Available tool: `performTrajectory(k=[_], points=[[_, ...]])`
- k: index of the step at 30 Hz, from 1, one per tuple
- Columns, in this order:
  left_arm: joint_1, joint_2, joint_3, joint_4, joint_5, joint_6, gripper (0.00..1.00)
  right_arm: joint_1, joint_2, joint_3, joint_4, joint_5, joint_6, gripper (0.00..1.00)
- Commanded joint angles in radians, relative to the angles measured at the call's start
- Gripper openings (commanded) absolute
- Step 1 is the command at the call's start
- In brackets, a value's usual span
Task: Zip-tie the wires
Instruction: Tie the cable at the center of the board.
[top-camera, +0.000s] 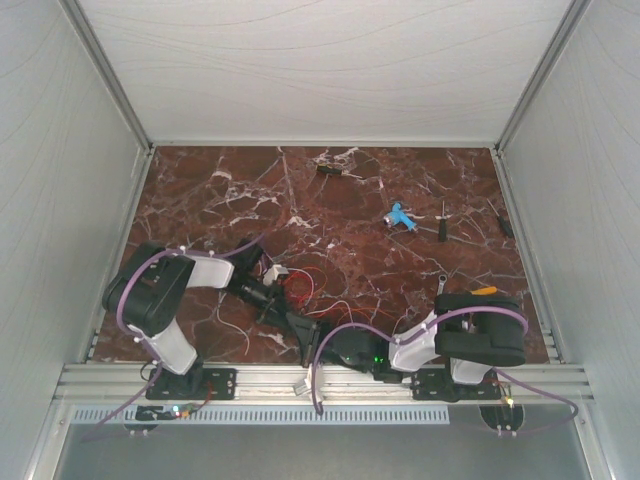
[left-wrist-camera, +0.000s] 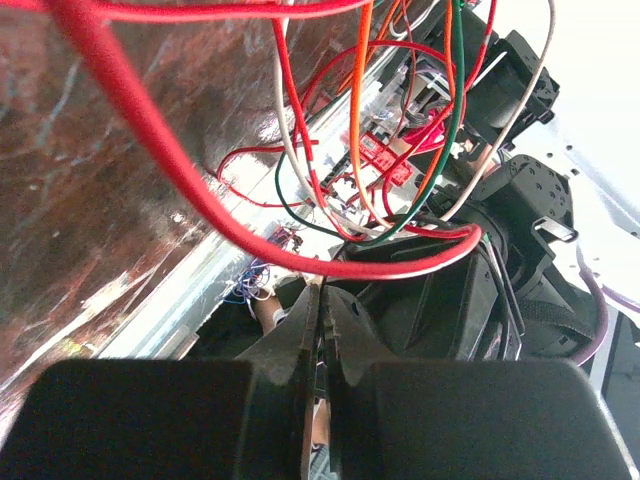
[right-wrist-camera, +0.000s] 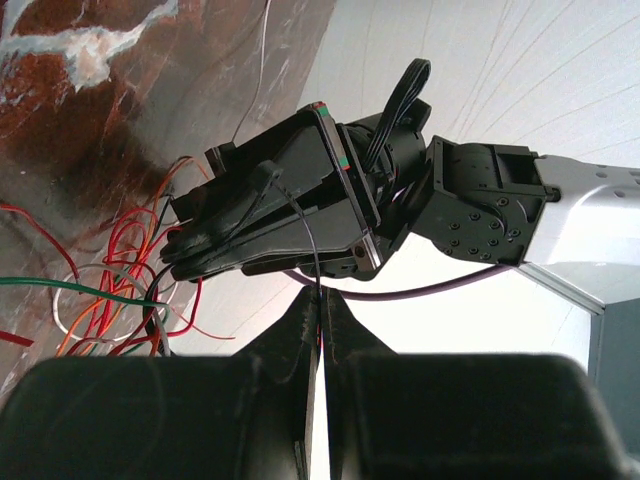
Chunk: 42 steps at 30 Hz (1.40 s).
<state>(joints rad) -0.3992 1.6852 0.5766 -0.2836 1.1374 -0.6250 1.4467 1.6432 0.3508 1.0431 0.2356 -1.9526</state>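
Where thin red, white, orange and green wires (left-wrist-camera: 148, 130) loop in a loose tangle near the table's front edge, the glossy red-brown marble tabletop (top-camera: 350, 200) lies between ribbed white walls (top-camera: 330, 60). On the left, the left gripper (left-wrist-camera: 318, 300) has its fingers pressed together below the tangle, contents indeterminate. On the right, the right gripper (right-wrist-camera: 320, 300) pinches the thin black zip tie (right-wrist-camera: 300, 230).

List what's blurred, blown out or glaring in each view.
Top external: even soft light, table sharp, wires barely resolved. Left wrist: nearest red wire badly out of focus, glare on the marble, top-right corner blown white. Right wrist: background overexposed, right gripper a dark silhouette, zip tie crisp.
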Motion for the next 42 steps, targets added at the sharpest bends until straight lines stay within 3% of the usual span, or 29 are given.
performTrajectory(k=[1, 15, 42], points=[[0.001, 0.008, 0.001, 0.029, 0.015, -0.038, 0.0, 0.012, 0.016, 0.028, -0.118, -0.024, -0.044, 0.0], [0.0, 0.021, -0.009, 0.046, 0.019, -0.048, 0.0, 0.034, 0.048, 0.02, -0.155, 0.026, -0.043, 0.0], [0.0, 0.04, -0.014, 0.084, -0.003, -0.09, 0.0, 0.04, -0.034, 0.086, -0.332, 0.049, -0.104, 0.0]])
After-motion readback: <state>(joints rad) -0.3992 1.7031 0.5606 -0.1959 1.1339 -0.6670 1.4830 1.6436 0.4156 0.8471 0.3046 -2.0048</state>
